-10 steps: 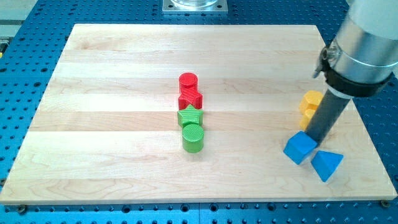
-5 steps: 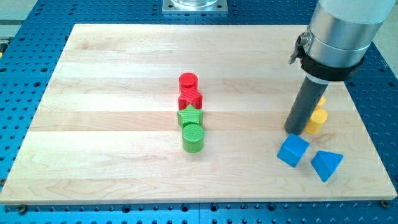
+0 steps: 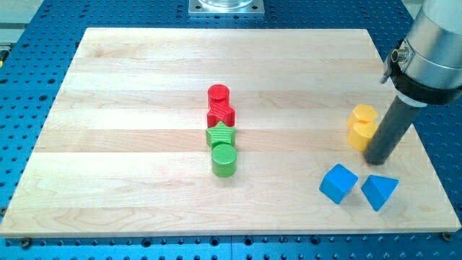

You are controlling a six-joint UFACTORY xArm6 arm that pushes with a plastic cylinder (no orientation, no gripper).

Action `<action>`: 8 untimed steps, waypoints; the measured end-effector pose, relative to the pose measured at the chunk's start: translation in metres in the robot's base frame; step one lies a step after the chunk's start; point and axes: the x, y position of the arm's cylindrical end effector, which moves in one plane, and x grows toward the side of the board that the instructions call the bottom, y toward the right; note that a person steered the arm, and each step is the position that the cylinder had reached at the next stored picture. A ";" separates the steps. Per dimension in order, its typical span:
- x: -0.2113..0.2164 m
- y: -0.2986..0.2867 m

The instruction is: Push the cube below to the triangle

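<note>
The blue cube (image 3: 338, 183) lies near the view's bottom right of the wooden board (image 3: 130, 144). The blue triangle (image 3: 379, 191) lies just to its right, a small gap between them. My tip (image 3: 377, 160) rests on the board above the triangle and up and to the right of the cube, touching neither. It stands just right of the two yellow blocks (image 3: 360, 127).
A column of blocks stands mid-board: a red cylinder (image 3: 219, 95), a red star (image 3: 221, 114), a green star (image 3: 219, 135) and a green cylinder (image 3: 224, 159). The board's right edge is close to the tip.
My tip swung left past the yellow blocks, then back right to their other side. The blue cube slid a little left and down, away from the triangle.
</note>
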 end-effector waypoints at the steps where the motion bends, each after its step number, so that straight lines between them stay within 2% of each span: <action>1: -0.022 -0.004; 3: -0.027 -0.014; 4: -0.027 -0.054; 6: 0.035 -0.088; 7: 0.066 -0.075; 8: 0.072 -0.071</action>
